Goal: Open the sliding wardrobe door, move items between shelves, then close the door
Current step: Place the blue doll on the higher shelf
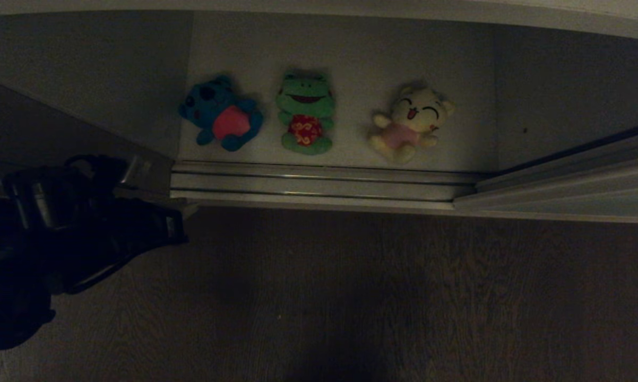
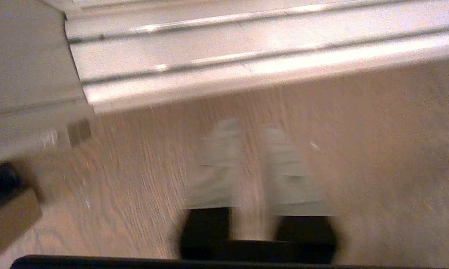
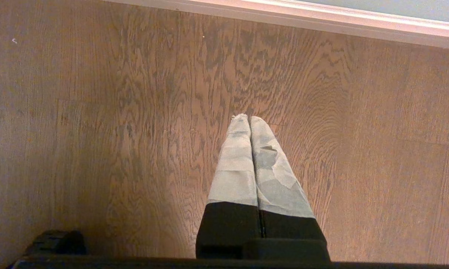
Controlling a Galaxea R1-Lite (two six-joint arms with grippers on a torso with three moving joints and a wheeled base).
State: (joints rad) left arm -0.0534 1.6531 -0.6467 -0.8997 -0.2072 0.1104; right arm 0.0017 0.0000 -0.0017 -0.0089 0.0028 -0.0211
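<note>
Plush toys lie in a row near the shelf's [image 1: 351, 63] front edge: blue one [image 1: 221, 114], green frog [image 1: 304, 112], yellow one [image 1: 410, 123]. Left gripper [image 2: 251, 129] hovers over the wooden floor [image 3: 97, 112], fingers slightly apart, empty; right gripper [image 3: 245, 118] pressed together.

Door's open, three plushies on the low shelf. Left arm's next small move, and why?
Probably carry the left gripper forward over the floor rails toward the blue toy, the nearest of the three. It hangs above bare wood floor, fingers slightly apart and holding nothing. The right gripper is shut over the floor.
</note>
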